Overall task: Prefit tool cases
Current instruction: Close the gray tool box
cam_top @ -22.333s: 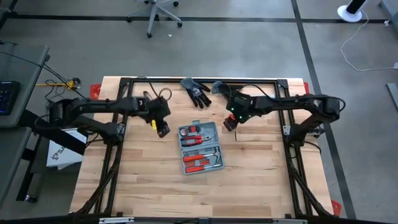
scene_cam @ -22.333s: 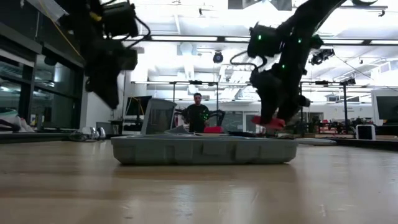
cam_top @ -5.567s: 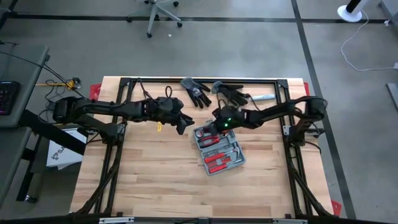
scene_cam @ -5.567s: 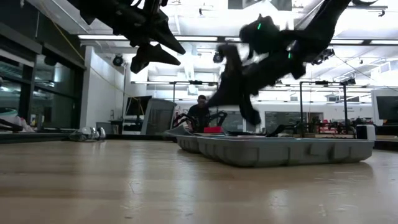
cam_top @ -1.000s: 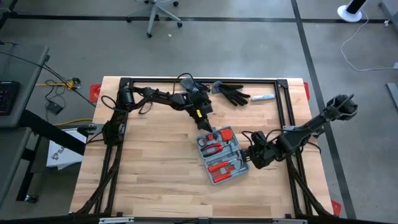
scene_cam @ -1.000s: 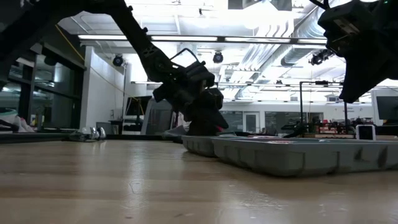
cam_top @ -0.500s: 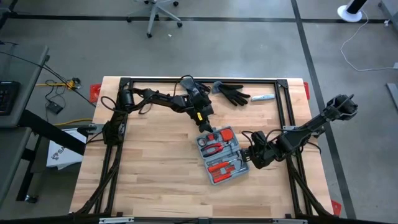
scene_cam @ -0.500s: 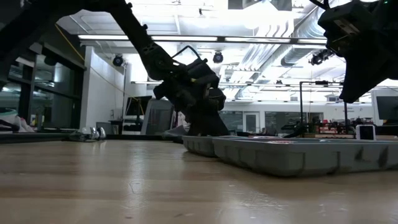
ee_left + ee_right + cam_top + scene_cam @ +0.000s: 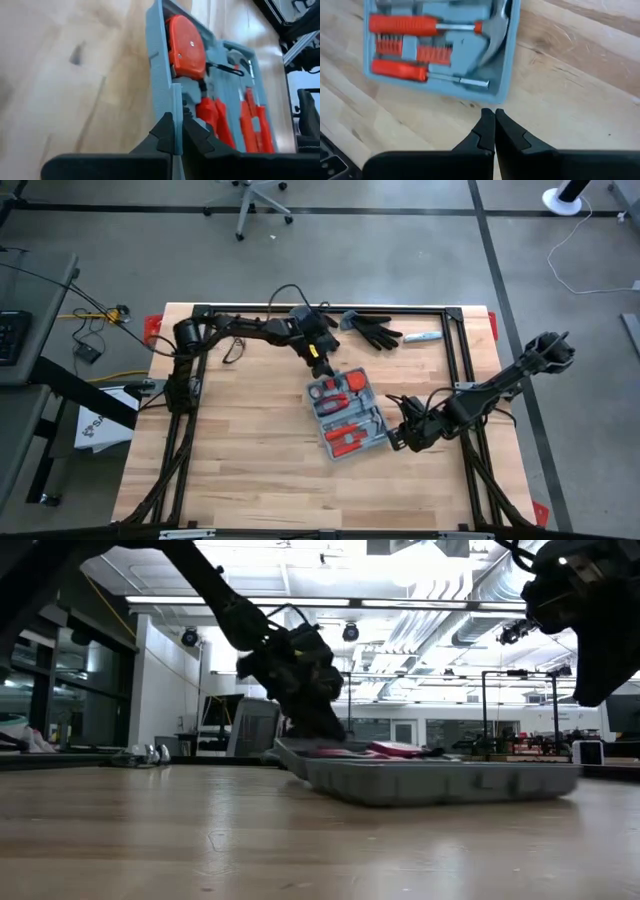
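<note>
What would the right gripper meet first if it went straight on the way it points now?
Most likely the tool case: the shut right gripper points at its near rim, with only bare table between them.

The tool case [image 9: 345, 416] occupies the table [image 9: 240, 470] centre, the left hand [image 9: 322, 370] pinching its far rim and the right hand [image 9: 393, 436] just beside its right end; gloves [image 9: 372, 330] crowd the far edge.

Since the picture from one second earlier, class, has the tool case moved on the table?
Yes. In the high view the tool case has slid toward the table's left side and turned, pulled by the left gripper shut on its rim, judged against the black gloves.
</note>
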`<action>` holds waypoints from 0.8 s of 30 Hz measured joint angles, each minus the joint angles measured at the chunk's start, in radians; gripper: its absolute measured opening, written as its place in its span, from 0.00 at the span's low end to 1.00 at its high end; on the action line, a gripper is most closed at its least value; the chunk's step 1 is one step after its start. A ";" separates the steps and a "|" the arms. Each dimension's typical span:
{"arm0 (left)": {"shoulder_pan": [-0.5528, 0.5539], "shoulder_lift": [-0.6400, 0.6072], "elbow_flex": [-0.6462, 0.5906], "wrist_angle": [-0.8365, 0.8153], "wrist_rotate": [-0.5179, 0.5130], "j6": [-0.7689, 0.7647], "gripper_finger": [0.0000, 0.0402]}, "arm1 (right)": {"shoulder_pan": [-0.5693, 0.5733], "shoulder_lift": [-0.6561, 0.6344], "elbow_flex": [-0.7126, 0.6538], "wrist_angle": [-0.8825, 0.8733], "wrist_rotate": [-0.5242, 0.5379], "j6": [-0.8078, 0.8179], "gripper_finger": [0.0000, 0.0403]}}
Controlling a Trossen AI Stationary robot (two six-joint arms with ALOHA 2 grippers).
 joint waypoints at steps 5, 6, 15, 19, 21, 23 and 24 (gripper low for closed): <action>0.038 -0.056 0.000 -0.055 0.003 0.031 0.00 | -0.040 0.047 -0.026 0.098 -0.046 -0.051 0.00; 0.042 -0.067 0.000 -0.058 0.004 0.034 0.00 | -0.052 0.060 -0.047 0.165 -0.060 -0.063 0.00; 0.040 -0.129 0.002 -0.088 0.004 0.033 0.00 | -0.146 0.199 -0.164 0.567 -0.080 -0.081 0.00; 0.015 -0.134 0.002 -0.090 0.004 0.013 0.00 | -0.181 0.244 -0.164 0.617 -0.108 -0.118 0.00; -0.001 -0.137 0.003 -0.086 0.004 0.001 0.00 | -0.193 0.259 -0.164 0.637 -0.133 -0.131 0.00; -0.016 -0.139 0.005 -0.082 0.004 -0.011 0.00 | -0.201 0.271 -0.164 0.649 -0.150 -0.138 0.00; -0.022 -0.140 0.005 -0.081 0.004 -0.019 0.00 | -0.203 0.273 -0.164 0.652 -0.150 -0.138 0.00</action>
